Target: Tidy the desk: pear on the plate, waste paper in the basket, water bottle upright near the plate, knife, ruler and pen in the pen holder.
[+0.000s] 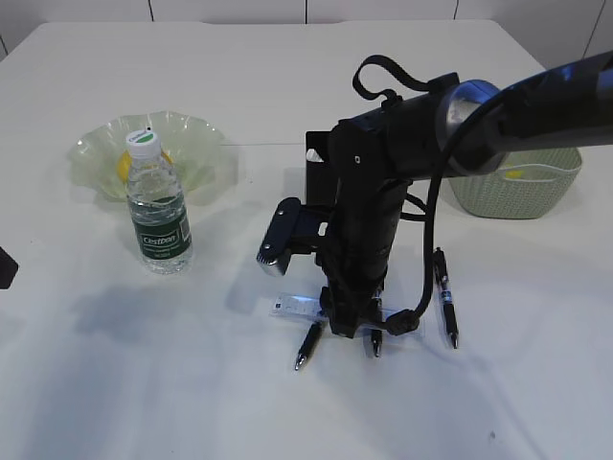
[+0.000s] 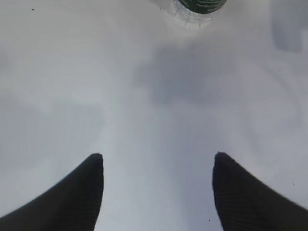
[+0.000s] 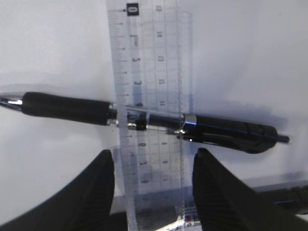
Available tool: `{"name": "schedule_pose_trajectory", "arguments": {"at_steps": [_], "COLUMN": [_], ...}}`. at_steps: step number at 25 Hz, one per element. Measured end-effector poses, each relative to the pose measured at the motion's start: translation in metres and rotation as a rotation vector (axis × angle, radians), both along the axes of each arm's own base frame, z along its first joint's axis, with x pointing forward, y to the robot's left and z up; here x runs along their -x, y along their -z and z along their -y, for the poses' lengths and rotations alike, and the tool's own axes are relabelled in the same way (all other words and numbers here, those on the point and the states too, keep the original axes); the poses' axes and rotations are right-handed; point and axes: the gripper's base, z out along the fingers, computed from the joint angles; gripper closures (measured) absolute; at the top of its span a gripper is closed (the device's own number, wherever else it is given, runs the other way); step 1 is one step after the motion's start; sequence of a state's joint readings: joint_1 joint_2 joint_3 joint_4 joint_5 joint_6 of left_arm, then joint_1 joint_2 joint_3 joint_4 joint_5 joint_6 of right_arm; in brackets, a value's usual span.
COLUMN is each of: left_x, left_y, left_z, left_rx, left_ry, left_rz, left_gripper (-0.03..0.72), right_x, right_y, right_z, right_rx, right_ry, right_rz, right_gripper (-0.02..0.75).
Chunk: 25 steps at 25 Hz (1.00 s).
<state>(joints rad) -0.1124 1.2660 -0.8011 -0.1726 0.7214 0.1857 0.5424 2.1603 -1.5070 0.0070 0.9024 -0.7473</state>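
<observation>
On the plain white matte desk point(image 1: 96, 383), the right gripper point(image 3: 153, 166) points down over one short clear plastic ruler point(image 3: 148, 62) with black markings, its jaws apart on either side of the ruler's width, not visibly clamping it. One black pen point(image 3: 144, 121) lies crosswise under the ruler; the exterior view shows three black pens in all. The left gripper point(image 2: 158, 166) hovers open over bare desk. One small clear water bottle point(image 1: 158, 216) stands upright beside the pale green ruffled plate point(image 1: 192, 134). One sage-green woven-look basket point(image 1: 536, 192) sits far right.
</observation>
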Motion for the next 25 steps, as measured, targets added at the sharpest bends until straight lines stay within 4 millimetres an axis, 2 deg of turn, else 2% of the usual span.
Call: {"name": "schedule_pose_trajectory", "arguments": {"at_steps": [10,16,25], "left_x": [0.0,-0.0001,-0.0001], "left_y": [0.0,-0.0001,-0.0001], "left_z": [0.0,0.0,0.0], "left_rx": [0.0,0.0,0.0], "left_ry": [0.0,0.0,0.0], "left_rz": [0.0,0.002,0.002], "left_gripper": [0.187,0.187,0.187], "right_x": [-0.0005,-0.0005,-0.0002], "right_y": [0.0074,0.0074,0.0074], "right_z": [0.0003,0.0003,0.0004], "right_rx": [0.014,0.014,0.013], "right_ry": [-0.004,-0.004,0.035], "right_rz": [-0.012,-0.012,-0.017], "right_gripper": [0.342,0.451,0.456]}}
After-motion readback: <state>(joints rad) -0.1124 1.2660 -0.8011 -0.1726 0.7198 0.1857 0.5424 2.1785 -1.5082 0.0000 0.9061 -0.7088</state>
